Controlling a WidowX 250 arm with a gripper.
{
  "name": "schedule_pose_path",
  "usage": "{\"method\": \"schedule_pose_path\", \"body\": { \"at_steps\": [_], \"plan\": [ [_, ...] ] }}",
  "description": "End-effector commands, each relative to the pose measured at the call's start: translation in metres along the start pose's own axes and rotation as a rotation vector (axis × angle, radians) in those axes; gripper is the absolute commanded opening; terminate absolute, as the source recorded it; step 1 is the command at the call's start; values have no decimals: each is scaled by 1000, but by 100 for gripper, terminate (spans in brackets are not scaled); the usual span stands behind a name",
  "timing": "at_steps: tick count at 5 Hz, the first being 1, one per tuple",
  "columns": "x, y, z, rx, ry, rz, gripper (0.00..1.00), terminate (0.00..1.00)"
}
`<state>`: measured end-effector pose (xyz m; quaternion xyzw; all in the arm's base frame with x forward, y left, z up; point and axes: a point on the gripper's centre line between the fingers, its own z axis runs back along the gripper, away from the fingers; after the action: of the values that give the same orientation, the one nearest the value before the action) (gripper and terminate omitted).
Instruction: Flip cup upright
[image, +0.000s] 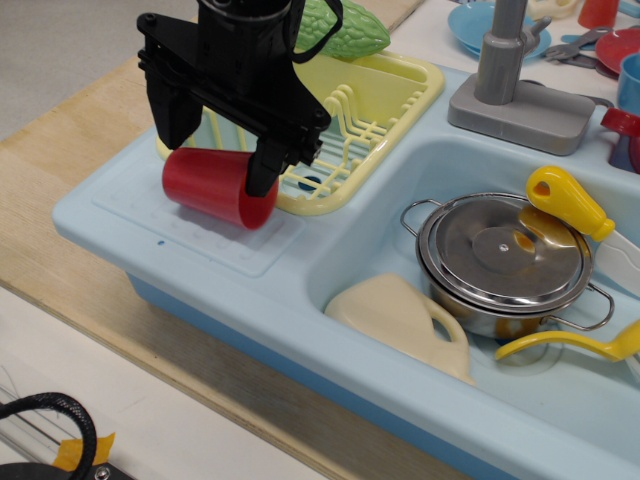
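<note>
Cup (215, 186) lies on its side on the pale blue sink's drainboard (190, 240), beside the yellow rack (375, 100). Your gripper (218, 150) straddles it, jaws spread, one finger at each end. You see wooden table (70, 170) beneath.

End effector (216, 160) is covering the top of the cup (215, 187), so finger contact is impossible to tell. Frame is cutting off the faucet (505, 50) at the top, the spoon (575, 345) at right, and the cable (55, 420) bottom left.
</note>
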<state>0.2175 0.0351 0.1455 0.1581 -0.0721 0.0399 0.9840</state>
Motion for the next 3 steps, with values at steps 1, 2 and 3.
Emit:
{"method": "schedule_pose_path", "body": {
  "at_steps": [1,2,3],
  "plan": [
    [-1,3,-6,-12,-18,30,100,0],
    [-2,2,-6,-7,-32,57,0,0],
    [-3,5,6,6,-33,71,0,0]
  ]
}}
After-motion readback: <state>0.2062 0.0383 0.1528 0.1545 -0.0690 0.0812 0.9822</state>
